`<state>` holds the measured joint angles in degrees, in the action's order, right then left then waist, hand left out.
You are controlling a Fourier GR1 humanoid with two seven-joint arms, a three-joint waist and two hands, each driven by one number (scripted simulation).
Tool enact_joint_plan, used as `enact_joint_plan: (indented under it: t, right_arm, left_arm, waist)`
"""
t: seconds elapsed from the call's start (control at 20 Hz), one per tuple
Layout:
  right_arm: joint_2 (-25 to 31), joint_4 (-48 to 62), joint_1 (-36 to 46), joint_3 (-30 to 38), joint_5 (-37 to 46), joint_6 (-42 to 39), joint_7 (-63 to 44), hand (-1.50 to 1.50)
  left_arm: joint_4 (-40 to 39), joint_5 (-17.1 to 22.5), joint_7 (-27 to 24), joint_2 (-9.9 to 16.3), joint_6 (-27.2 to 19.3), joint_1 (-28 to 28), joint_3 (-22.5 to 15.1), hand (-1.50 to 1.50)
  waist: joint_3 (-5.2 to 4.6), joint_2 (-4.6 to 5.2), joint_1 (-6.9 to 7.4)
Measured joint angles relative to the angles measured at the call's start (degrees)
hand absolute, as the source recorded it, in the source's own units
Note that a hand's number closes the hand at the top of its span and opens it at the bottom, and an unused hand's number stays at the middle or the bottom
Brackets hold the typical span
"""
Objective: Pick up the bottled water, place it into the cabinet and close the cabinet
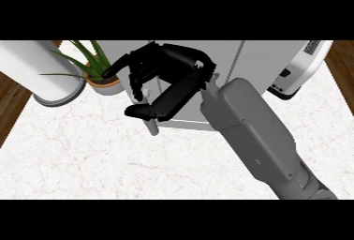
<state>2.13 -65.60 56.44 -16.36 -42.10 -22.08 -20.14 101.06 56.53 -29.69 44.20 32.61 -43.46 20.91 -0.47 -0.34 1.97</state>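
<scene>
1. Right forearm [256, 136] lies nearest, running from the lower right edge up across the counter [104, 159] to the cabinet [228, 61]; left hand shows nowhere.
2. Right hand [169, 77] hangs in front of the cabinet's face, fingers spread and partly curled, thumb stretched down-left; nothing visible inside the grasp.
3. Cabinet door [149, 123]: a thin pale edge juts out below the thumb, which suggests the door stands ajar; thumb sits at or just beside that edge, contact not certain.
4. Bottle: not visible on the counter or in the hand; whether it is inside the cabinet cannot be told, the hand covering the opening.
5. Bystanders: plant [93, 65] in a pot left of the cabinet; white cylinder [38, 70] at far left; white appliance [301, 65] at right.
6. Judgement: the closing step appears in hand; placing looks done, though unconfirmed.
7. Next move calls for the hand to press the door's edge toward the cabinet until flush, keeping clear of the plant.
</scene>
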Motion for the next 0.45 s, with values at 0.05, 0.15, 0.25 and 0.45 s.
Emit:
enact_joint_plan:
  t: [0.05, 0.15, 0.25, 0.45]
  right_arm:
    - [-0.2, 0.2, 0.1, 0.0, 0.8, 0.4, 0.8, -1.50]
    - [-0.5, 0.6, 0.6, -0.1, 2.3, 1.4, 1.8, -1.50]
    - [-0.9, 0.6, 1.1, -0.3, 3.4, 3.2, 1.9, -1.50]
    - [-1.2, 0.9, 1.7, -0.1, 4.5, 4.4, 2.4, -1.50]
  left_arm:
    - [-0.2, -0.1, 0.1, 0.0, 0.1, 0.3, 0.2, -1.50]
    - [0.4, 0.1, 0.7, 0.0, 0.0, 0.6, 0.3, -1.50]
    - [0.5, 0.1, 1.1, -0.2, -0.1, 1.1, 0.2, -1.50]
    - [-0.4, -1.0, 1.5, -0.5, 0.3, 2.6, -0.2, -1.50]
  waist:
    - [-0.01, 0.02, -0.01]
    - [0.05, 0.07, 0.07]
    - [0.08, 0.20, -0.09]
    - [0.00, 0.32, -0.14]
